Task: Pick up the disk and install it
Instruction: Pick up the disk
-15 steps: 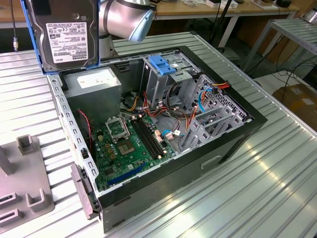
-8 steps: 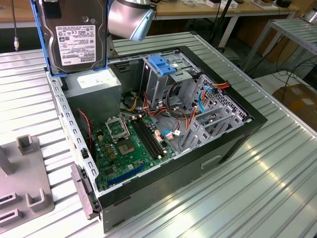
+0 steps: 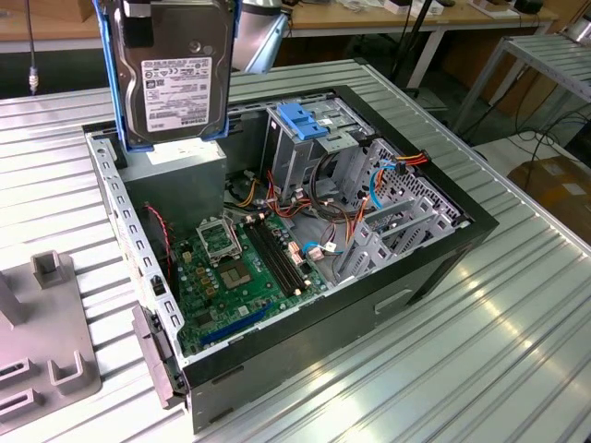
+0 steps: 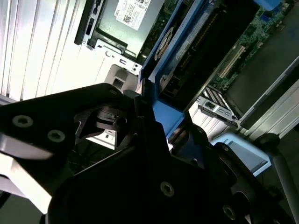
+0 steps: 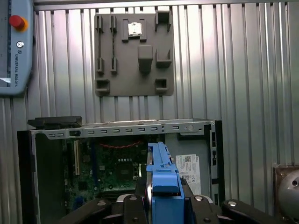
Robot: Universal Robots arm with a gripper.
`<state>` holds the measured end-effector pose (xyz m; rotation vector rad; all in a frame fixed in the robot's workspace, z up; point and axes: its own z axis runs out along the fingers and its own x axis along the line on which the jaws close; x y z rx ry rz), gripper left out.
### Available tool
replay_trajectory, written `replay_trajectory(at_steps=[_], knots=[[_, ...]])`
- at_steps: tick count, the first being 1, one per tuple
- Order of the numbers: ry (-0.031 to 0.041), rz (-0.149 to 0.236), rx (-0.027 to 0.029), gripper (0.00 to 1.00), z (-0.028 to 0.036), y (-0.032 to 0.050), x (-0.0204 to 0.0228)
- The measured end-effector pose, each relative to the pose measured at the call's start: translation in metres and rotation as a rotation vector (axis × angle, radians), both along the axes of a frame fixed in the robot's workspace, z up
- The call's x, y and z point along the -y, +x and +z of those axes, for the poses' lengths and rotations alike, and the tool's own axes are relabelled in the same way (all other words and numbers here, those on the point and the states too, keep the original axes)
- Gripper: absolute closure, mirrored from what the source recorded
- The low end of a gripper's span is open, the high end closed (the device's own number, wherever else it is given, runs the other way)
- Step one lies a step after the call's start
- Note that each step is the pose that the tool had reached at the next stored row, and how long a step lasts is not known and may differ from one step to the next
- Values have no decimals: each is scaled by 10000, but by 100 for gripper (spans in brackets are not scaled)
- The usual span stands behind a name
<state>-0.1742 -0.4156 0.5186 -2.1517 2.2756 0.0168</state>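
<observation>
Exterior view: the grey, blue-railed metal disk [image 3: 175,69] is held upright above the open black computer case [image 3: 369,309]. In the first wrist view, the black gripper [image 5: 164,201] appears clamped on it.

A robotics lab or workshop: an open computer case [image 3: 305,346] sits on a ribbed aluminium table [image 3: 480,369] near a grey fixture plate [image 5: 126,70]. A robot teach pendant [image 5: 16,56] with a red stop button lies on the table, and wooden workbenches [image 3: 480,20] line the background.
</observation>
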Motion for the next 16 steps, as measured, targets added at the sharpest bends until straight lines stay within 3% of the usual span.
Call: replay_trajectory(at_steps=[3, 6, 11, 16], knots=[[3, 1, 1, 63, -2, 70, 64], [8, 0, 0, 63, -4, 172, 159], [10, 0, 0, 63, -7, 265, 229], [10, 0, 0, 63, -15, 444, 320]])
